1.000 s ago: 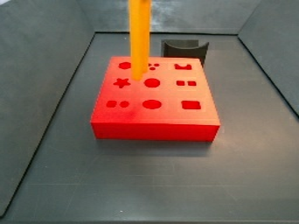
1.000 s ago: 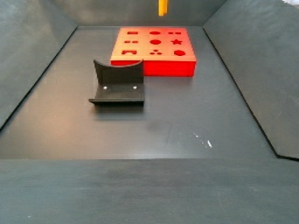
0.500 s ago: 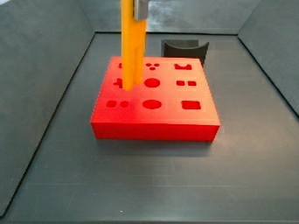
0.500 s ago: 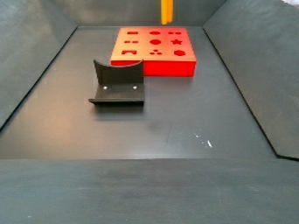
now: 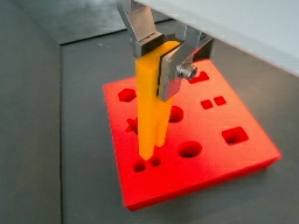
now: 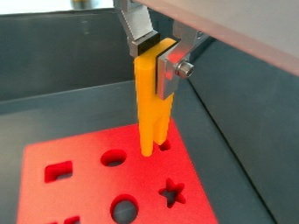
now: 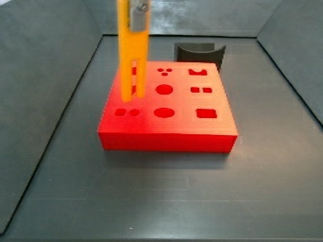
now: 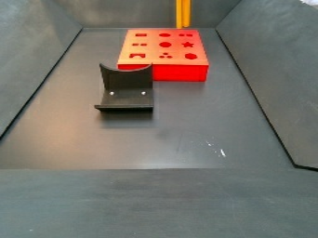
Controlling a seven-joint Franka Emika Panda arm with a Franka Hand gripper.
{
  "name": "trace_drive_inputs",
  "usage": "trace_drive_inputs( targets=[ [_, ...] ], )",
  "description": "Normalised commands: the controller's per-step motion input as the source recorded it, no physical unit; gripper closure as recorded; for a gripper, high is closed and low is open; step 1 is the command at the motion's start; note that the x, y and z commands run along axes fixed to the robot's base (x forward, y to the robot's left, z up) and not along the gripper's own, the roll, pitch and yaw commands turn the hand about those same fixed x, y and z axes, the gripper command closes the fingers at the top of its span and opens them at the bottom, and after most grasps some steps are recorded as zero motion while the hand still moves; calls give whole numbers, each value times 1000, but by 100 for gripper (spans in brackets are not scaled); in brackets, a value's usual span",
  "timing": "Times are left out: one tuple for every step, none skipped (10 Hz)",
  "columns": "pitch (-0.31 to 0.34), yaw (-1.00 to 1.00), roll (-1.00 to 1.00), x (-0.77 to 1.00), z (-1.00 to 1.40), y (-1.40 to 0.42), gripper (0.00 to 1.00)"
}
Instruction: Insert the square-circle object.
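- Gripper (image 5: 160, 54) body runs off the frame in both wrist views
- Square-circle object (image 8: 184, 12) is cut off above in both side views
- Fixture (image 7: 199, 52) stands partly behind the red block (image 7: 168, 130)

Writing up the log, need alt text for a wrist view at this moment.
The gripper holds the square-circle object upright between its silver fingers, prongs down over the red block with shaped holes. The prongs do not touch the block.
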Motion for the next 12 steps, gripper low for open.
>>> trace_drive_inputs(
  targets=[
    [-336,-346,-440,-391,-83,129,100],
    [-391,-363,-474,-246,0,106,100],
    [-404,-449,-500,-146,37,0,100],
    [-197,-731,-296,-89,166,0,100],
    [0,-1000,7,0,26,0,100],
    [3,-1000,29,-3,0,0,100],
    [23,-1000,50,-23,0,0,100],
    [11,-1000,39,-14,0,0,100],
    [-3,-649,0,0,-43,-71,100],
    [4,-660,4,200,0,-74,100],
    [0,-123,31,-111,0,-89,100],
    [-21,0,0,-23,0,0,100]
  ],
)
